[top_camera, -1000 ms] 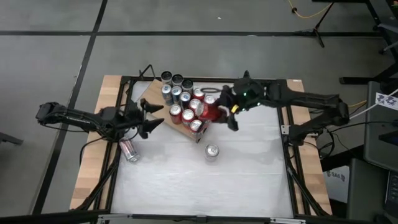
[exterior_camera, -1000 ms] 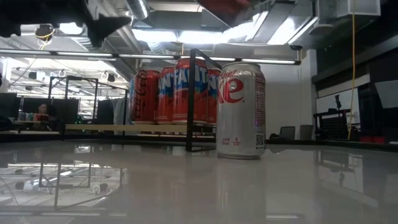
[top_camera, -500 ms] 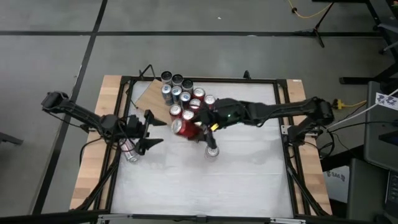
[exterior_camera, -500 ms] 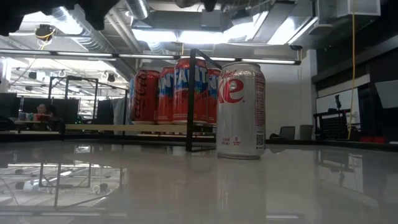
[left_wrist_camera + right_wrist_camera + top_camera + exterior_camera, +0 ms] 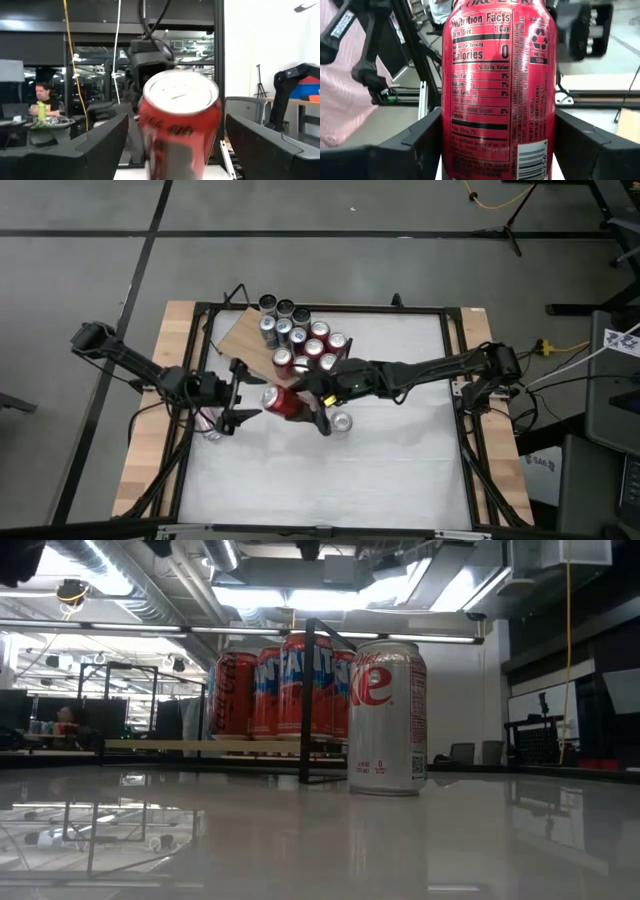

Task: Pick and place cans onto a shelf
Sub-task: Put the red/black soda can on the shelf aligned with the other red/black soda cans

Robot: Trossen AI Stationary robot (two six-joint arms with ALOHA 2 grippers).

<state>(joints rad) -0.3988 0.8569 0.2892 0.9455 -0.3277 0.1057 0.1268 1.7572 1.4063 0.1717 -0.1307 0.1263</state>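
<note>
A white tabletop with wooden side strips is seen inside a black frame, on a grey floor. Over its middle, the right gripper is pinched on a red can, held lying on its side above the table; in the right wrist view the nutrition label of that can is flanked by both dark fingers. Facing it, the left gripper is held spread, with the can's silver top seen between its fingers but apart from them. A silver can is stood upright just beside the held one; another can is partly hidden under the left arm. The remaining cans are clustered upright on the shelf at the table's far side.
</note>
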